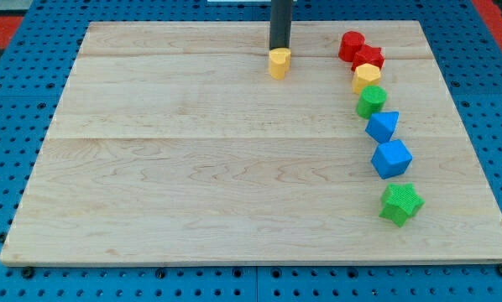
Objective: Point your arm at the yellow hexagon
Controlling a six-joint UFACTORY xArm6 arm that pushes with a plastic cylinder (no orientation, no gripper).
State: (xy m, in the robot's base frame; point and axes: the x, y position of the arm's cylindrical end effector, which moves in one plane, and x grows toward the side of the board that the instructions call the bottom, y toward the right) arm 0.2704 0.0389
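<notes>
Wooden board (pixel 192 168): pale planks on a blue pegboard (pixel 16 50); bears all blocks.
Rod (pixel 280 23): dark, upright, entering from the view's top.
My tip (pixel 279 50): at the rod's lower end, touching the small yellow block (pixel 279 63) from its 12 o'clock side; that block's shape unclear.
Gripper state: none fitted, so no jaws to report.
Yellow hexagon (pixel 367 77): at 3 o'clock of my tip, well apart from it.
Column, top to bottom: red block (pixel 351 45), red block two (pixel 369 58), the hexagon, green block (pixel 371 101), blue block (pixel 383 127), blue block two (pixel 391 158), green star (pixel 400 204).
</notes>
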